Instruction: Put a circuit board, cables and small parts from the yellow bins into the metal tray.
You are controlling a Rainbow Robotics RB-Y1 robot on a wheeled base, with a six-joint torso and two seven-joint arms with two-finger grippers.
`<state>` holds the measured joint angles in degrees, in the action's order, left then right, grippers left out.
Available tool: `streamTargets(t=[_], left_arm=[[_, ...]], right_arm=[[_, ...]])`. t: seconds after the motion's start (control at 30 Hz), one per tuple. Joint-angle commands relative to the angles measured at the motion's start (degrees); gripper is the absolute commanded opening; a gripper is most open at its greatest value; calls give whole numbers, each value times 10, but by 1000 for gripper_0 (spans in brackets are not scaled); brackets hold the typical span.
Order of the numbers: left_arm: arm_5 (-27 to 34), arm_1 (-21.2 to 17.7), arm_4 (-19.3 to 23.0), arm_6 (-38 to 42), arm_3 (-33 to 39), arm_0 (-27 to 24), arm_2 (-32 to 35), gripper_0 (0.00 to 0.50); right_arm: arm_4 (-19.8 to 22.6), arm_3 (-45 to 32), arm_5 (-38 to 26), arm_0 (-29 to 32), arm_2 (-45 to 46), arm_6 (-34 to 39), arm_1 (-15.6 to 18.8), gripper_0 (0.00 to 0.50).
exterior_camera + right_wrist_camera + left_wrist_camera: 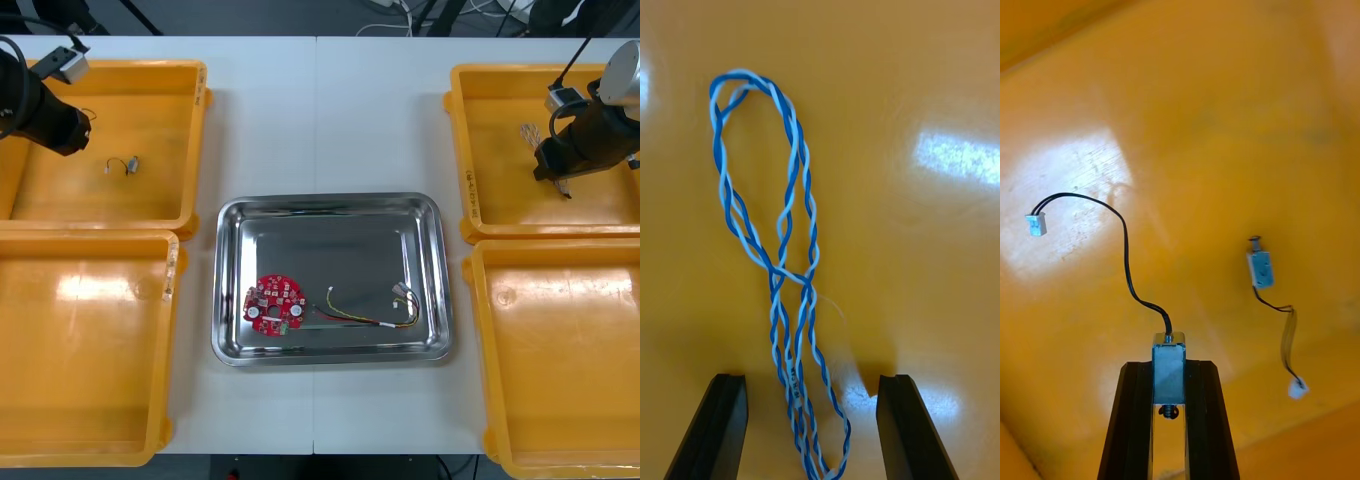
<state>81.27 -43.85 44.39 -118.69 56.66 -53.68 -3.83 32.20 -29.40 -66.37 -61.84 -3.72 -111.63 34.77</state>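
Blue-white cable (788, 274), judged limp, is straddled by the right gripper (812, 384), fingers apart; best pinched where strands cross. A small metal part (1169, 358) is clamped by the left gripper (1169, 375) over a bin (1225, 112).

a white table (370, 120), seamed down its middle, meets dark floor (250, 15) at its far edge.

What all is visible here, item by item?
Table: one, white.
Yellow bins: four, two at each side.
Metal tray: one, shiny, between them.
Circuit board: one, red, in tray.
Red and yellow cable: one, in tray.
Blue and white cable: one, far right bin.
Small metal parts: two, silver, black-leaded, far left bin; one loose, one gripped.
Left gripper: black, shut on one part.
Right gripper: black, open, astride blue and white cable.
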Motion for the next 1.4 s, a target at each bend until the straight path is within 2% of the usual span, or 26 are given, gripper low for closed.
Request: streamTargets(t=[0.03, 0.37, 0.53, 0.9, 0.93, 0.97, 1.03, 1.07, 1.1, 1.4], left_arm=[[46, -29, -11, 73, 74, -9, 3, 0], [130, -20, 0, 217, 206, -8, -32, 0], [159, -2, 4, 307, 274, -8, -50, 0], [196, 39, 3, 500, 408, -8, -120, 0], [196, 46, 0, 524, 421, -8, -134, 0], [196, 48, -2, 536, 427, -8, -139, 0], [196, 59, -10, 579, 446, -8, -170, 0], [196, 61, -12, 588, 450, -8, -177, 0], [196, 68, -18, 607, 458, -8, -193, 0], [182, 109, -62, 736, 487, -7, -300, 0]], right_arm=[[1, -7, 3, 4, 16, -3, 0, 500], [15, -7, 16, 16, 22, 2, -1, 500], [52, -7, 27, 29, 22, 4, -2, 500], [52, -7, 27, 29, 22, -2, -2, 500], [52, -7, 27, 29, 22, -2, -1, 454], [52, -7, 26, 29, 22, -1, -2, 431], [52, -7, 27, 30, 22, -2, -2, 86], [52, -7, 27, 30, 22, -3, -2, 56], [52, -7, 27, 31, 22, -4, -2, 0], [52, -13, 26, 32, 22, -14, -1, 0]])
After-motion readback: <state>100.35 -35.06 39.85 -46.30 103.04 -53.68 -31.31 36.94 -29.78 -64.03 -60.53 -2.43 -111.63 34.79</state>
